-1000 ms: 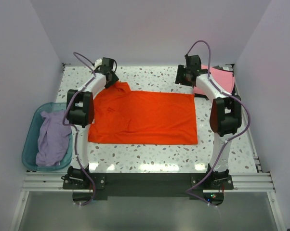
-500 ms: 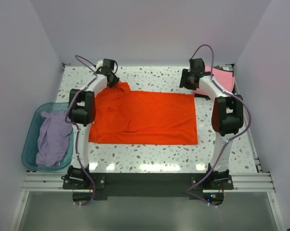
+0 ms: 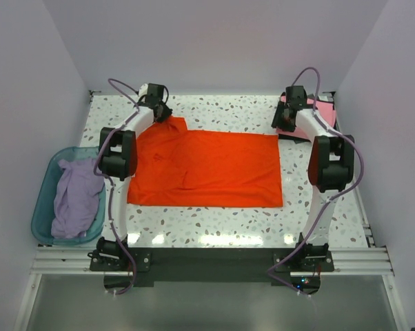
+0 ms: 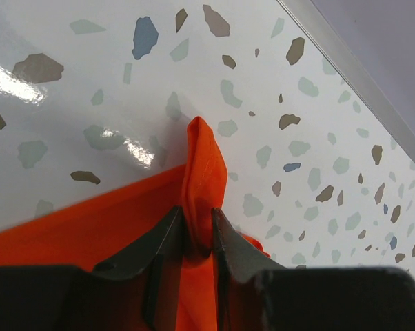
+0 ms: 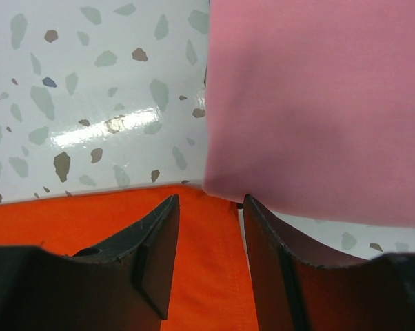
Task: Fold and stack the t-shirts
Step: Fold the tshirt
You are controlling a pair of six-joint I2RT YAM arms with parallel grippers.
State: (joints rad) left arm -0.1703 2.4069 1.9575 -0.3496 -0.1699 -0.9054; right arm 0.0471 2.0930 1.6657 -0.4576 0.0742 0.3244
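The orange-red t-shirt (image 3: 207, 169) lies spread flat mid-table. My left gripper (image 3: 167, 118) is at its far left corner, closing on a fold of the orange cloth (image 4: 202, 165). My right gripper (image 3: 282, 129) is open at the shirt's far right corner, its jaws either side of the orange edge (image 5: 214, 262), gripping nothing. The pink t-shirt (image 3: 319, 112) lies folded at the far right, its corner (image 5: 318, 103) just ahead of my right fingers. The pale lavender t-shirt (image 3: 75, 196) lies crumpled in the basin.
The translucent teal basin (image 3: 45, 200) stands off the table's left edge. White walls close in the far side and both sides. Speckled tabletop (image 3: 214, 110) shows beyond the orange shirt and along its near edge.
My right gripper has moved right, from beyond the shirt's far edge to its far right corner next to the pink shirt. My left gripper has shifted slightly right, now closing on the cloth.
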